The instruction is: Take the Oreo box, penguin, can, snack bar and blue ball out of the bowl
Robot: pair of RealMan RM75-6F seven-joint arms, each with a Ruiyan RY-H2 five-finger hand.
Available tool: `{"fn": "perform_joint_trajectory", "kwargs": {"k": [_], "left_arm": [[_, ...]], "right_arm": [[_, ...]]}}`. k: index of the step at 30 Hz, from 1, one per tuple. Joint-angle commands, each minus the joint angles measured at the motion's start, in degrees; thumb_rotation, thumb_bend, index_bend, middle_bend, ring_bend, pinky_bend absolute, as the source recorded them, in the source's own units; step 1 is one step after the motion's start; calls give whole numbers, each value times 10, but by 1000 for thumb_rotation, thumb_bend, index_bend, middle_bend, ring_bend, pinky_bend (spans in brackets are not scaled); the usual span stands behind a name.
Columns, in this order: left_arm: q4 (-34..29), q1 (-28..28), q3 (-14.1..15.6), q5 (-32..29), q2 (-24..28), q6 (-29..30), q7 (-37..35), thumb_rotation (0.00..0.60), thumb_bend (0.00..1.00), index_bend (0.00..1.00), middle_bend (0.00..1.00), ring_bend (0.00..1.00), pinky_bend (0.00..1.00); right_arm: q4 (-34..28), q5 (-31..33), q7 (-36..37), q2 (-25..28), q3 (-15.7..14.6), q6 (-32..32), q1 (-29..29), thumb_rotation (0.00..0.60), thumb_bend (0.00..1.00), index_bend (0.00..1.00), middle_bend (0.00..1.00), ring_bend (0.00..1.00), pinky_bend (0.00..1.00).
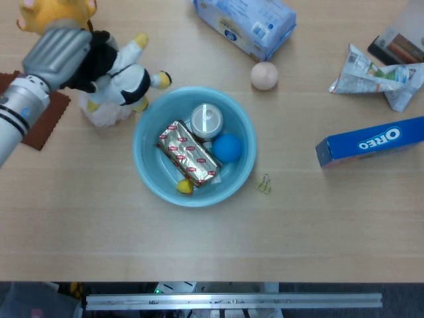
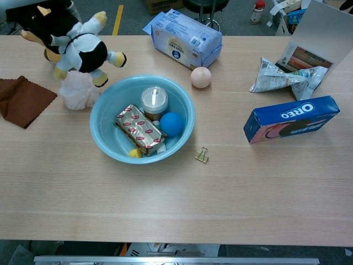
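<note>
Wooden tabletop [image 1: 199,238] seen from above, with a round light-blue plastic bowl [image 1: 147,172] near its middle as the landmark. Inside the bowl lie a gold foil-wrapped snack bar with red markings [image 1: 188,154], a small silver-topped can [image 1: 206,120] standing upright at the bowl's far side, and a blue ball [image 1: 227,148] just beside the can. A small yellow object [image 1: 184,187] peeks out from under the snack bar's near end.

Up and to the left of the bowl, the robot's left hand [image 1: 58,56], grey-backed, holds the black-and-white plush penguin with yellow feet [image 1: 119,74] in the air, clear of the bowl's rim. The fingers wrap around the penguin's dark head and back. In the chest view the penguin [image 2: 77,45] hangs above a white fluffy puff [image 2: 75,89] that sits on the table just left of the bowl. The right hand's dark fingertips just appear in the chest view's top right corner.

Well to the right of the bowl lies the long blue Oreo box [image 1: 371,142], already on the table. A small gold binder clip [image 1: 264,184] rests just right of the bowl. Beyond the bowl sit a peach-coloured ball [image 1: 264,75] and a pale blue soft pack [image 1: 245,23]. A brown cloth [image 2: 23,99] lies far left.
</note>
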Motion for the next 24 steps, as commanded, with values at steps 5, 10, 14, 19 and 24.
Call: {"fn": "perform_joint_trajectory", "kwargs": {"k": [5, 10, 14, 19, 24], "left_arm": [[12, 53, 35, 56, 52, 19, -15, 600, 370, 579, 480, 560, 815], [21, 70, 63, 73, 61, 20, 38, 600, 370, 568, 475, 548, 799], [18, 78, 76, 73, 60, 9, 61, 600, 371, 541, 459, 516, 753], [1, 72, 91, 75, 69, -33, 71, 600, 370, 411, 360, 359, 637], [-15, 63, 89, 61, 81, -57, 76, 600, 370, 167, 111, 98, 387]], "right_arm": [[9, -2, 2, -12, -3, -7, 1, 600, 408, 0, 221, 198, 393], [12, -2, 0, -20, -5, -11, 3, 600, 408, 0, 223, 198, 393], [13, -1, -2, -23, -6, -12, 2, 600, 408, 0, 224, 198, 393], [8, -2, -3, -21, -6, -7, 0, 600, 408, 0, 224, 198, 393], [2, -3, -6, -16, -8, -2, -5, 600, 408, 0, 224, 198, 393]]}}
